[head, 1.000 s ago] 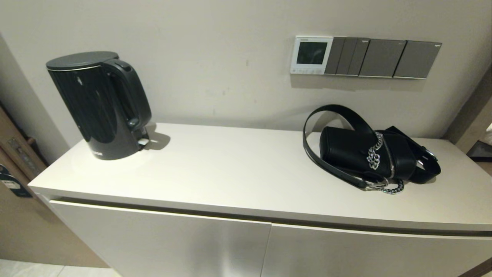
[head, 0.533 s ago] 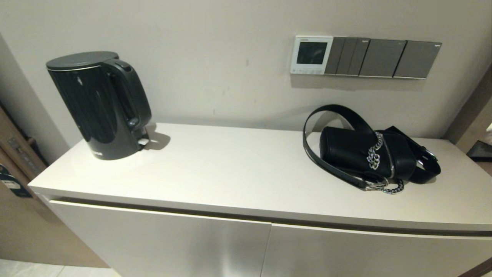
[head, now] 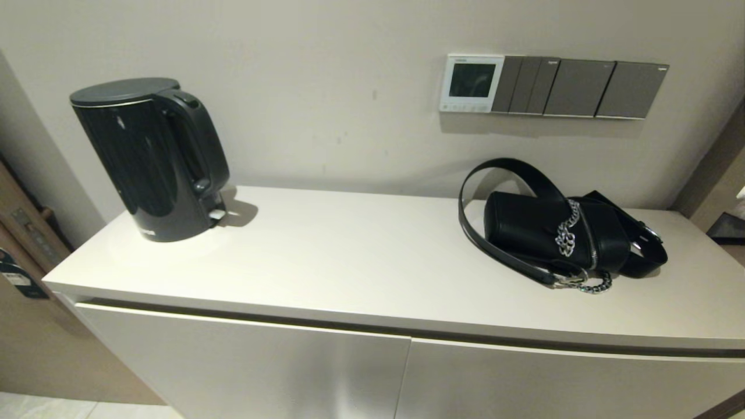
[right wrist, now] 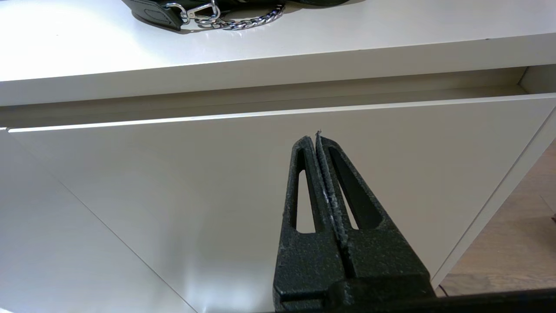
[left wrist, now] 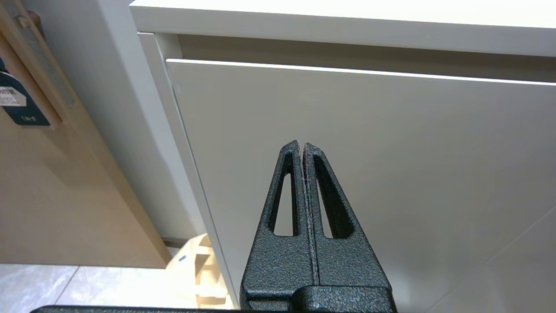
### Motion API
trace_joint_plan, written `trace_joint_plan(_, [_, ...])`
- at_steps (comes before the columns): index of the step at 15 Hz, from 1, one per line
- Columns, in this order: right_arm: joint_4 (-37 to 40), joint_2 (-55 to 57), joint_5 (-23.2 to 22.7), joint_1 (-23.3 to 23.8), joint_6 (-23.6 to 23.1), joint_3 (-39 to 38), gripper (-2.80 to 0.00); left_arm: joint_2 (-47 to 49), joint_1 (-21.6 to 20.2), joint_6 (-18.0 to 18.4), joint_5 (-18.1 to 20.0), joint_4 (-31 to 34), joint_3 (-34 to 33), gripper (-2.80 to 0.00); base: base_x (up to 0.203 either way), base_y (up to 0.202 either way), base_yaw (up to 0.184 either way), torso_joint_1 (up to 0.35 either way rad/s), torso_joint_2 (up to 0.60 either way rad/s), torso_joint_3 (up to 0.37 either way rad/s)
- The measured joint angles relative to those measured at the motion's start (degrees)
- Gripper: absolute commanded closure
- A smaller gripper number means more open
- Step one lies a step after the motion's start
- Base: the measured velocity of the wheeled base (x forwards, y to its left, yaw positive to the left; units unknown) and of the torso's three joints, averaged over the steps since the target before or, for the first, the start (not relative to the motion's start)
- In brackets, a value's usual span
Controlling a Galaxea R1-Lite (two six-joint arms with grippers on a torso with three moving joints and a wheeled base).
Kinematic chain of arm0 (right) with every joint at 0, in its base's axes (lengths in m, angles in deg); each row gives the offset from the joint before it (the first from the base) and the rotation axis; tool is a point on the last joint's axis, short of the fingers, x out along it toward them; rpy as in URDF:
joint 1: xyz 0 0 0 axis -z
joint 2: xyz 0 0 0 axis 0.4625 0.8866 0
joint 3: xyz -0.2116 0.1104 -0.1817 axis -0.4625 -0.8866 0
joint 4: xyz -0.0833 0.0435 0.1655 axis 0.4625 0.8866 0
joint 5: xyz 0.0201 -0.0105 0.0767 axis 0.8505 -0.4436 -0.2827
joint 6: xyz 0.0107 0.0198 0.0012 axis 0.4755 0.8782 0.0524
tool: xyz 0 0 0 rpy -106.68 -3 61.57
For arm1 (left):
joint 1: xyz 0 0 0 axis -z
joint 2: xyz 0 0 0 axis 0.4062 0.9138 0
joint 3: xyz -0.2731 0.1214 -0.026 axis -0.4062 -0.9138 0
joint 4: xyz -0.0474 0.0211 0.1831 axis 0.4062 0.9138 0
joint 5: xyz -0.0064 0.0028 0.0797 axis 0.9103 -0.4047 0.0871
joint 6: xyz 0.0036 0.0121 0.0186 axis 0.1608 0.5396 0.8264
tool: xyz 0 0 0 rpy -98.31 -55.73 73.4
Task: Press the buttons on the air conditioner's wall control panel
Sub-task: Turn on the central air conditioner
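Note:
The air conditioner's wall control panel is a small white-framed thermostat with a dark screen, on the wall above the cabinet at upper right. Its buttons are a row of tiny pale keys along its bottom strip. Neither arm shows in the head view. My left gripper is shut and empty, low in front of the left cabinet door. My right gripper is shut and empty, low in front of the right cabinet door, below the cabinet top's front edge.
Grey switch plates run right of the thermostat. A black kettle stands at the left of the white cabinet top. A black handbag with chain lies below the panel; its chain shows in the right wrist view.

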Motion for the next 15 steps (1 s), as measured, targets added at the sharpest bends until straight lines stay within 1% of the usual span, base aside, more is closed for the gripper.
trace_joint_plan(6, [-0.1,0.0,-0.1,0.0,-0.7,1.0,0.0,0.0,0.0,0.0,0.0,0.0,0.0,0.0,0.0,0.0,0.0,0.0,0.0,0.0])
trace_joint_plan(8, [0.5,1.0,0.0,0.0,-0.7,4.8,0.0,0.0,0.0,0.0,0.0,0.0,0.0,0.0,0.0,0.0,0.0,0.0,0.0,0.0])
trace_joint_plan(12, [-0.4,8.0,-0.1,0.1,-0.6,12.7,0.0,0.0,0.0,0.0,0.0,0.0,0.0,0.0,0.0,0.0,0.0,0.0,0.0,0.0])
trace_joint_plan(15, [-3.7,15.1,-0.1,0.2,-0.5,18.1,0.0,0.0,0.0,0.0,0.0,0.0,0.0,0.0,0.0,0.0,0.0,0.0,0.0,0.0])
